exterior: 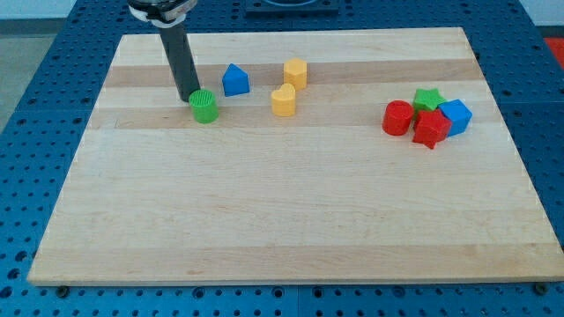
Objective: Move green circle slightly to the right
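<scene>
Tip set against the green circle, push to the right apparently not yet made.

My tip [189,97] sits at about ten o'clock of the green circle [204,106], touching or just beside its upper-left edge, in the upper-left part of the worktop [282,220]. There are no fingers on this rod, so nothing is spread or pinching. At two o'clock of the green circle stands the blue block [234,80], near but apart; further toward three o'clock are two yellow blocks [284,99] [295,73]. Well apart, at the view's right, cluster a red cylinder [397,118], a green star [428,98], a red block [431,128] and a blue block [456,115]. I judge the approach done; the short rightward slide is what remains, stopping short of the nearer yellow block.
</scene>
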Controlling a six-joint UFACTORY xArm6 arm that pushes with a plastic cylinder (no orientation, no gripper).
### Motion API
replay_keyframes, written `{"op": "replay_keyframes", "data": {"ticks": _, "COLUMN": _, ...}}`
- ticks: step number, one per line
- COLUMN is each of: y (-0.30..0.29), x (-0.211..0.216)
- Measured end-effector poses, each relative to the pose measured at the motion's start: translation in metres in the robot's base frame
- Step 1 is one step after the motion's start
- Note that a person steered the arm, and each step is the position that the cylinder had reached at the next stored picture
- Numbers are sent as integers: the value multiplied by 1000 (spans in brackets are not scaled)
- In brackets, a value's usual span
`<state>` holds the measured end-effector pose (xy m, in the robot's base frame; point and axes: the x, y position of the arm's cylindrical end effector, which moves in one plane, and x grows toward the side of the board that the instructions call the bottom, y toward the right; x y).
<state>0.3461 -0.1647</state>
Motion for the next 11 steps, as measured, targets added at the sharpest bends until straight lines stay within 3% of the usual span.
{"op": "replay_keyframes", "data": {"ticks": 2, "y": -60, "x": 32}}
{"op": "replay_keyframes", "data": {"ticks": 3, "y": -60, "x": 49}}
{"op": "replay_keyframes", "data": {"ticks": 10, "y": 19, "x": 38}}
{"op": "replay_keyframes", "data": {"ticks": 11, "y": 19, "x": 55}}
